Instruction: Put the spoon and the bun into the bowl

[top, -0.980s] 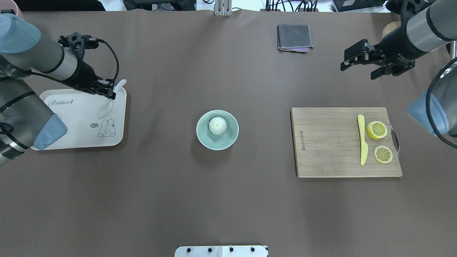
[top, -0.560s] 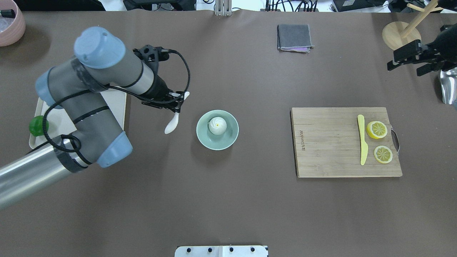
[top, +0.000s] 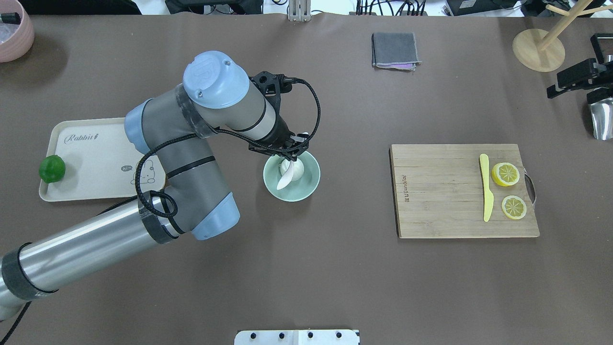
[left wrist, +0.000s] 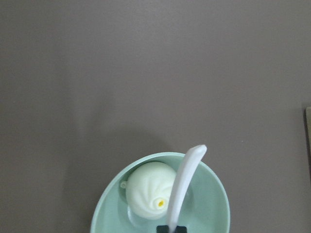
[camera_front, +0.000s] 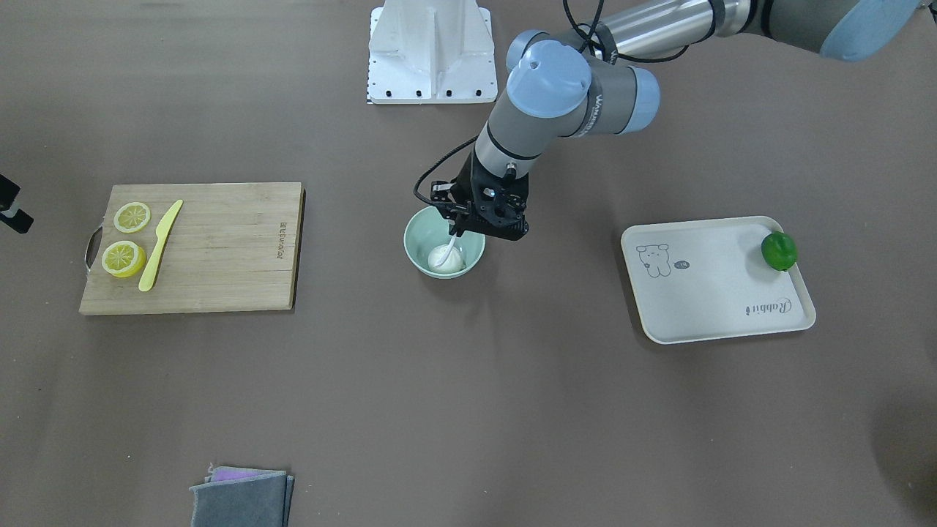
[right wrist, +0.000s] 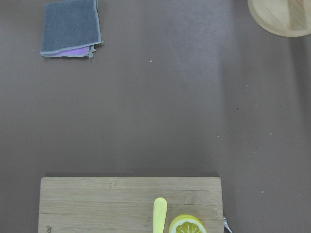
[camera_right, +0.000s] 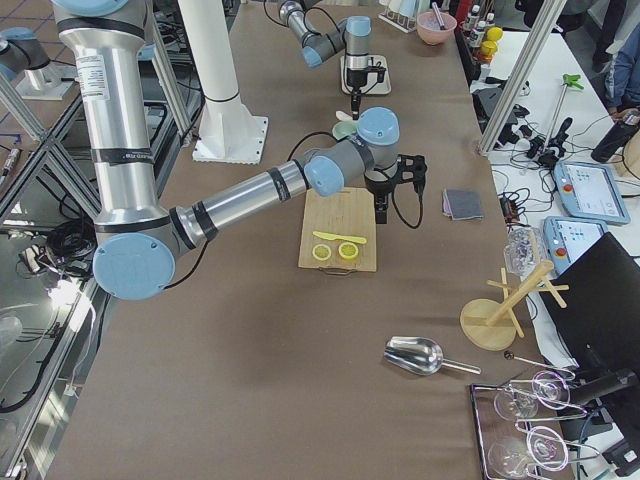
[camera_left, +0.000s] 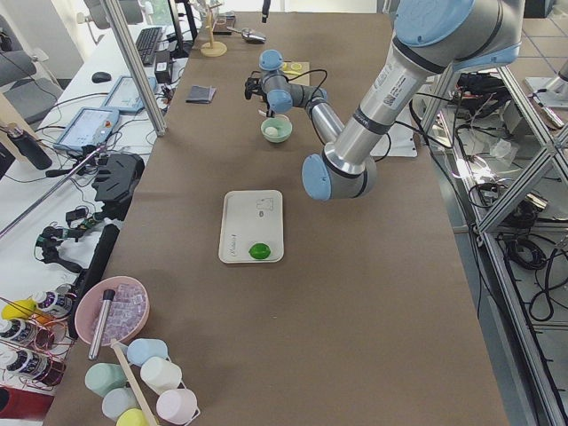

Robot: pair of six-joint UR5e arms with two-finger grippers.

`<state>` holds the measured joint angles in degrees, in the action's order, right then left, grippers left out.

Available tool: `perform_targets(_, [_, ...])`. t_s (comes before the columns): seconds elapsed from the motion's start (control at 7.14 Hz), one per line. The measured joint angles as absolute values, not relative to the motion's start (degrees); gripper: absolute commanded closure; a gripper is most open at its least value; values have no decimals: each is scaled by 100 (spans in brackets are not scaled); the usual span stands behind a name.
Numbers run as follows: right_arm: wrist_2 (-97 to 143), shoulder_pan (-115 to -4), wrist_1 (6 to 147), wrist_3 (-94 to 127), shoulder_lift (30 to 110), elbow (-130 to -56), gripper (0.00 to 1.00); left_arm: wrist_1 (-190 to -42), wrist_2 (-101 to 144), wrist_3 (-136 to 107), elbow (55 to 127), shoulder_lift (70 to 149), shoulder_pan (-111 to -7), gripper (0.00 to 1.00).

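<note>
The pale mint-green bowl (top: pixel 312 184) stands at the table's middle, with the white pleated bun (top: pixel 298 169) inside it. My left gripper (top: pixel 292 147) is shut on the handle of the white spoon (top: pixel 284 178) and holds it over the bowl's far-left rim. The scoop sticks out above the bowl, over the bun. The left wrist view shows the spoon (left wrist: pixel 183 184) over the bun (left wrist: pixel 145 190) and the bowl (left wrist: pixel 216 196). The front view shows the bowl (camera_front: pixel 414 238) under the gripper (camera_front: pixel 474 222). My right gripper (top: pixel 574 79) is open and empty at the far right edge.
A cream rabbit tray (top: pixel 91 158) with a green round fruit (top: pixel 51 168) lies at the left. A wooden cutting board (top: pixel 440 191) holds a yellow knife (top: pixel 486 189) and two lemon slices (top: pixel 505 174). A grey cloth (top: pixel 395 50), a wooden stand (top: pixel 539 48) and a pink bowl (top: pixel 14 33) sit at the back.
My left arm has carried the spoon rightward from the tray to over the bowl, and the scoop now is held above it. My right arm has drawn back to the right edge.
</note>
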<state>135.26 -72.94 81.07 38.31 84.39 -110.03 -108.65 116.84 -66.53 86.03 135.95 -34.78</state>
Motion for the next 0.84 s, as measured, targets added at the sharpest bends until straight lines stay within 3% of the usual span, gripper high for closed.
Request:
perform_targets(0.14, [13526, -7302, 8100, 3826, 8470, -11006, 0, -10887, 11619, -6617, 8442, 13721, -3464, 25])
perform_targets(0.28, [13526, -7311, 8092, 3824, 8513, -11017, 0, -10897, 11557, -6529, 8362, 13766, -3452, 3])
perform_targets(0.84, [13526, -7384, 8086, 3797, 8738, -11183, 0, -10882, 11497, -5996, 8278, 13762, -3484, 3])
